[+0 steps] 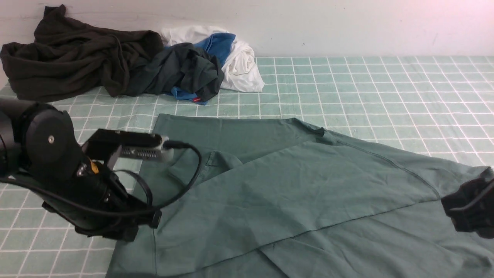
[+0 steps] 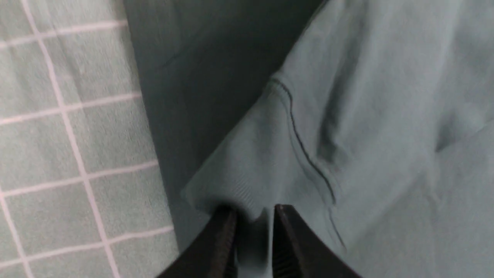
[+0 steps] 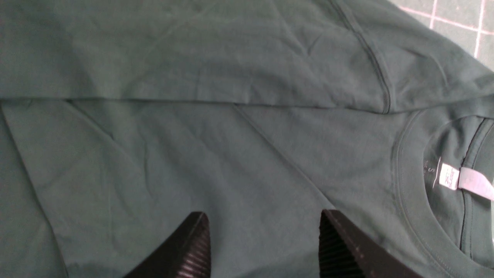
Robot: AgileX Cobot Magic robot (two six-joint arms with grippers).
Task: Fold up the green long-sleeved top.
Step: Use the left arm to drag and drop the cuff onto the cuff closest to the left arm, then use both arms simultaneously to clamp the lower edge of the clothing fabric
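Jaws of left gripper (image 2: 254, 231): opening at the cuff (image 2: 231, 185) of the top (image 1: 293, 185). Jaws of right gripper (image 3: 264, 239): apart, above the top; collar (image 3: 405, 185) just beside one jaw.

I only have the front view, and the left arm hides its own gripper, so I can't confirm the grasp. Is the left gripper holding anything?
Observer: No. The left wrist view shows the left gripper opening at the sleeve cuff of the green top.
Operator: And the right gripper? My frame cuts it off.
Observer: The right gripper is open over flat fabric, gripping nothing.
Operator: Where over the shirt?
Observer: Near the collar; a white neck label shows inside it.
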